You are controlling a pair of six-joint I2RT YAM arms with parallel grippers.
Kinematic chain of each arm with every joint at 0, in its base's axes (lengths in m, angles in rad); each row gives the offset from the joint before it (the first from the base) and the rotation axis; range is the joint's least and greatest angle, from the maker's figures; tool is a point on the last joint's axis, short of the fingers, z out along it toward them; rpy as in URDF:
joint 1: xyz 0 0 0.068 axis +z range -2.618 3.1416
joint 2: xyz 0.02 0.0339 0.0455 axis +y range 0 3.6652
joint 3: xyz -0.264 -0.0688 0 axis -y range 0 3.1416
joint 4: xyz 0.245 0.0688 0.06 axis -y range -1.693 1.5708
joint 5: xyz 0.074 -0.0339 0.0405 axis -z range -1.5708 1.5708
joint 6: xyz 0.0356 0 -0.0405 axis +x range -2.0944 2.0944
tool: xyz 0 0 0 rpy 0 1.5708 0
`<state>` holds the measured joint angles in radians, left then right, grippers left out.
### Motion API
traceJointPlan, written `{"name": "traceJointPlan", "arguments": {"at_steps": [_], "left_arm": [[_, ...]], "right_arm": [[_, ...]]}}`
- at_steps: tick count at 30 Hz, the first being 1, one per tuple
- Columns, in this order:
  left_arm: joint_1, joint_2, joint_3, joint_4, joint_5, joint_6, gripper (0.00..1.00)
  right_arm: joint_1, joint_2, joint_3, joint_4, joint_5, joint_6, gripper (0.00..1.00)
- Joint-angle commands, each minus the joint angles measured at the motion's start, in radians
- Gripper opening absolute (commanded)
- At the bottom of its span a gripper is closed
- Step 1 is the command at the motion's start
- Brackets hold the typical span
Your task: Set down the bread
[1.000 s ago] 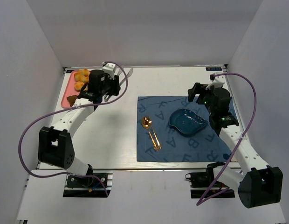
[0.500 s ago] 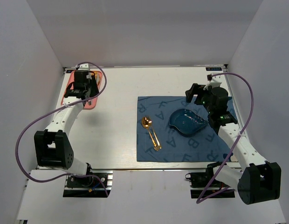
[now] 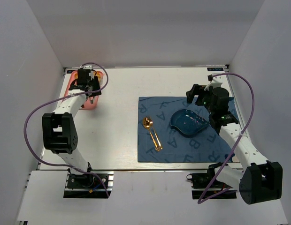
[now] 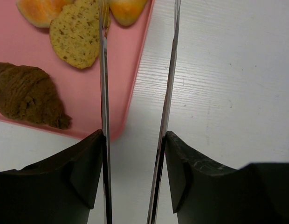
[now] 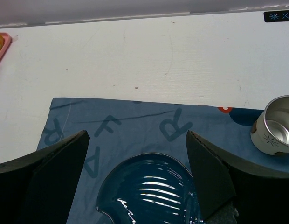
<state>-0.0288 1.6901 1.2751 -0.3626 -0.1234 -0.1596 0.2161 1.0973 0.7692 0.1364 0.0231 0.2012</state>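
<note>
The bread, a glossy golden-orange roll, lies at the pink tray's right edge and is cut off by the top of the left wrist view. My left gripper is open, its thin metal fingers straddling the tray's rim with nothing between them; the bread lies just inside the left one. In the top view the left gripper covers the tray and hides the bread. My right gripper stands open and empty above the blue dish, also seen from above.
On the tray also lie an orange bun, a speckled slice and a dark brown chunk. A gold spoon rests on the blue cloth left of the dish. A metal cup stands at the cloth's far right.
My left gripper has swung left from the tray's right side to over the tray, its arm folding back. The right arm has hardly moved.
</note>
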Motion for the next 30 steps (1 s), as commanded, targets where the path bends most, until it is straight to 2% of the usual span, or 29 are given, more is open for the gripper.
{"name": "traceJointPlan", "arguments": {"at_steps": [1, 9, 30], "left_arm": [[0.004, -0.001, 0.079, 0.031, 0.001, 0.023, 0.63], [0.004, 0.037, 0.116, 0.005, -0.047, 0.032, 0.63], [0.004, 0.187, 0.202, 0.004, -0.048, 0.051, 0.61]], "right_arm": [[-0.001, 0.009, 0.018, 0.026, 0.011, -0.009, 0.9], [-0.003, 0.033, 0.031, 0.015, 0.015, -0.016, 0.9], [-0.006, 0.064, 0.055, -0.001, 0.029, -0.022, 0.9]]}}
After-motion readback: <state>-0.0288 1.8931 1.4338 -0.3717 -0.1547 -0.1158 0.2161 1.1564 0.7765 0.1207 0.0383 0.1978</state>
